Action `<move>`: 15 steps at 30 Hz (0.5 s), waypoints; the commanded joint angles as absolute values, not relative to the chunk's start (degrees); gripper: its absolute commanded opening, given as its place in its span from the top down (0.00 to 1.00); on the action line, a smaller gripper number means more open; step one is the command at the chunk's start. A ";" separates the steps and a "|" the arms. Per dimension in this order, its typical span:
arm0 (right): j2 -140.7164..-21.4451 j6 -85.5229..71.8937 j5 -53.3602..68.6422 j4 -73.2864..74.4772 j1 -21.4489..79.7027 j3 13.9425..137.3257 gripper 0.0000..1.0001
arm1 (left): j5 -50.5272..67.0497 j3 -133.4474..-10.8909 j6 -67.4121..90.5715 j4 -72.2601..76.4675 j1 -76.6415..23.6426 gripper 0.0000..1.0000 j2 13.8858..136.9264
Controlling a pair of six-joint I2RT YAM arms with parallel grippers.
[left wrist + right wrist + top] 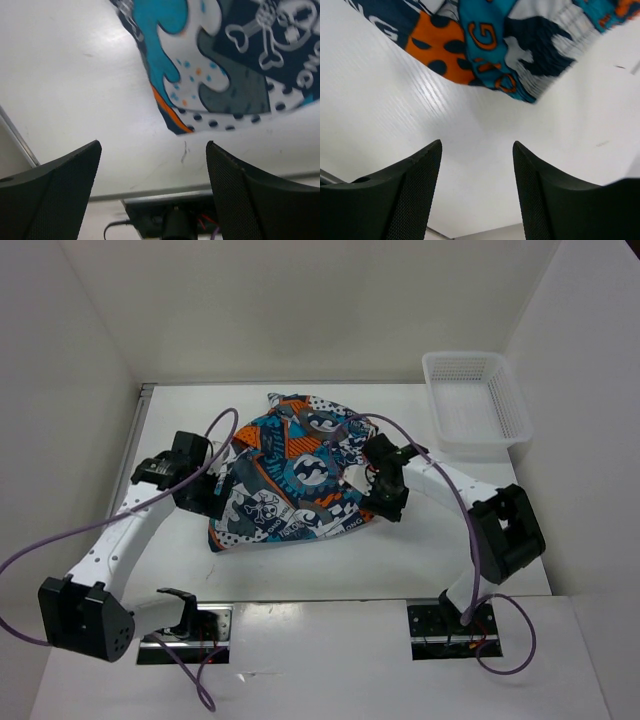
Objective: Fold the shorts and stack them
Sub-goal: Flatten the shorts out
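Left jaws: we find the left gripper (153, 150) wide open. Its two black fingers (60, 192) sit at the bottom corners of the left wrist view, with bare table (75, 75), its edge and a black mount with wires showing between them. Nothing is held.
Right jaws: the right gripper (477, 146) is also parted, with a narrower gap in its own view. White tabletop shows between the fingertips, and nothing is gripped.
Fabric near left jaws: a corner of the shorts (240, 60) lies flat in the upper right of the left wrist view, above the fingertips and clear of them.
Fabric near right jaws: an orange and teal edge runs across the top of the right wrist view, apart from the fingertips below it.
Shorts, overhead: they lie at the centre of the top view in a rough triangle, broad along the lower edge and narrowing toward the upper part of the frame. The surface is rumpled.
Grippers, overhead: the left one sits at the lower left edge of the fabric and the right one at its right edge. We cannot tell from this view whether either touches it.
Basket: a white mesh basket (475, 395) stands at the upper right of the top view, well apart from the fabric.
Cables: a purple cable (60, 540) loops along each arm.
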State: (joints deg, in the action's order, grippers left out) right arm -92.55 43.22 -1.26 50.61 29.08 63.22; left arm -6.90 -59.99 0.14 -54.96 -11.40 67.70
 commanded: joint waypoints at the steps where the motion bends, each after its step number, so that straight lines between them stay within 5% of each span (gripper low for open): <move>1: -87.02 45.61 -4.22 51.50 28.92 64.16 0.36 | -12.47 -59.15 0.00 -42.12 -8.71 0.08 71.17; 8: -81.49 46.85 -4.49 47.74 26.81 64.68 0.28 | -8.01 -68.01 0.00 -33.49 -2.64 0.09 87.43; 15: -81.03 50.26 -5.88 39.48 36.55 56.19 0.22 | -3.78 -73.39 0.00 -29.89 -2.64 0.09 100.09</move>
State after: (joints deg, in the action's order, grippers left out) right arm -81.03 47.22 -4.43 44.69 33.19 60.66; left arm -6.83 -71.20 0.19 -32.80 -2.66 97.76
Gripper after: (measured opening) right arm 0.775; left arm 0.911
